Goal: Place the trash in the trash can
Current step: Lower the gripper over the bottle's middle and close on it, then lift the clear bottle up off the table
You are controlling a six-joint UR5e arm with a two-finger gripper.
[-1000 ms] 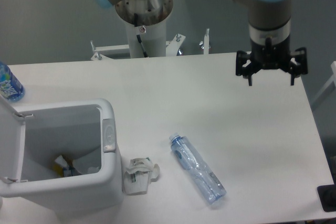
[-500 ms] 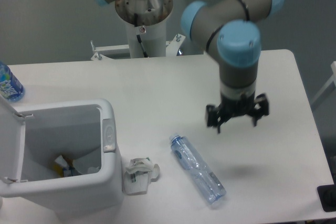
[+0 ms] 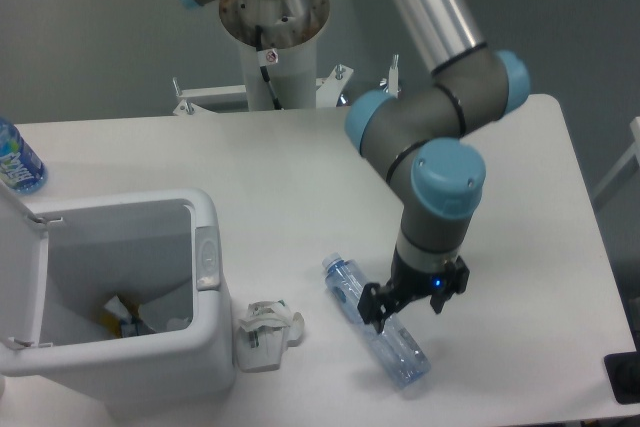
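Observation:
The clear crushed bottle [image 3: 402, 359] with a blue cap lies on the table near the front edge, cap pointing back-left. My gripper [image 3: 410, 304] is down over its middle, open, with the fingers still above it, not touching it. The crumpled white scrap [image 3: 266, 332] lies to the left of the bottle, right beside the trash can. The white trash can [image 3: 208, 209] stands at the front left with its lid swung open, and some litter shows inside it.
A blue-labelled bottle [image 3: 16, 161] stands at the far left edge of the table. The robot's base column [image 3: 273, 39] rises behind the table's back edge. A small black object [image 3: 624, 377] sits off the front right corner.
The arm swung from the table's back right down and left to the bottle, lowering toward it, the open fingers still above it. Bottle and scrap have not moved.

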